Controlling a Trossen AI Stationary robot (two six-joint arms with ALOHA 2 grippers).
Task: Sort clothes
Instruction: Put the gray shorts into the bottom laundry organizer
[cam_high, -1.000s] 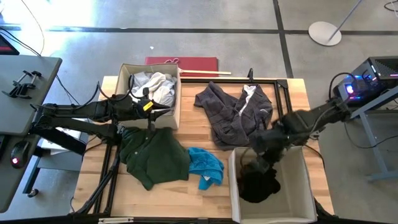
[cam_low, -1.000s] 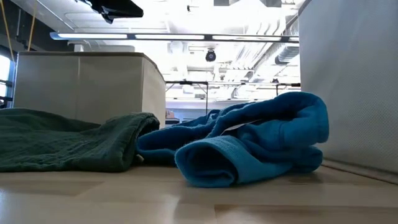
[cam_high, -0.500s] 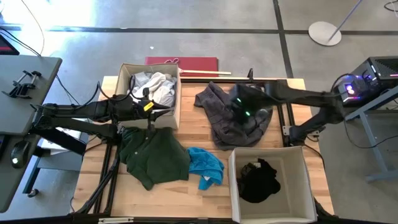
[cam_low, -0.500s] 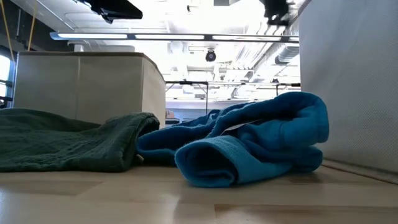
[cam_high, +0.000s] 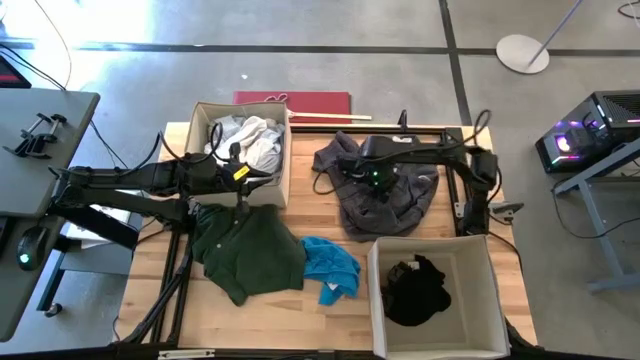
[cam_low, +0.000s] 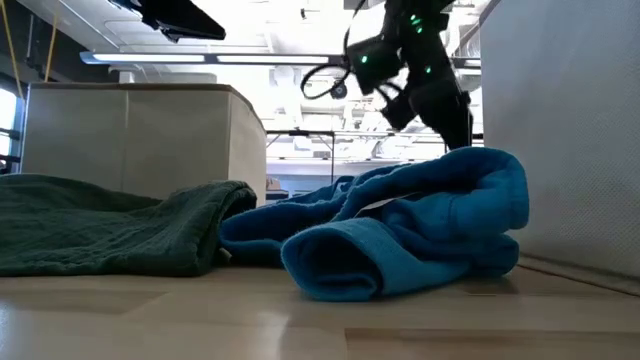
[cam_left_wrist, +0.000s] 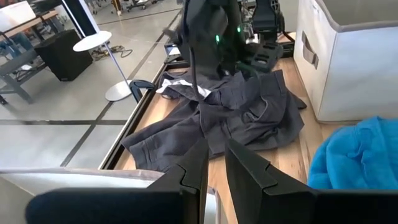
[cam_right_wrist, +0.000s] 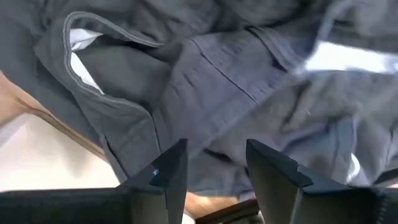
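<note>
The right pincer (cam_high: 375, 178) hangs just above the dark grey garment (cam_high: 385, 185), fingers parted with nothing between them; the right wrist view shows both fingers (cam_right_wrist: 165, 171) poised over rumpled cloth. The left pincer (cam_high: 268, 178) waits beside the left fabric box (cam_high: 283, 150), its fingers nearly together and empty.

The dark grey garment lies crumpled at the far middle of the worktop (cam_high: 280, 320), its long axis running roughly from the far left corner toward the near right, with a white lining showing at the collar. By appearance it is soft, light and limp, and would drape once lifted. A raised fold or the collar seam looks the surest hold.

The dark green garment (cam_high: 245, 250) and bright blue garment (cam_high: 330, 265) lie near the worktop's front; a black garment (cam_high: 412, 290) sits in the right fabric box (cam_high: 485, 300).
</note>
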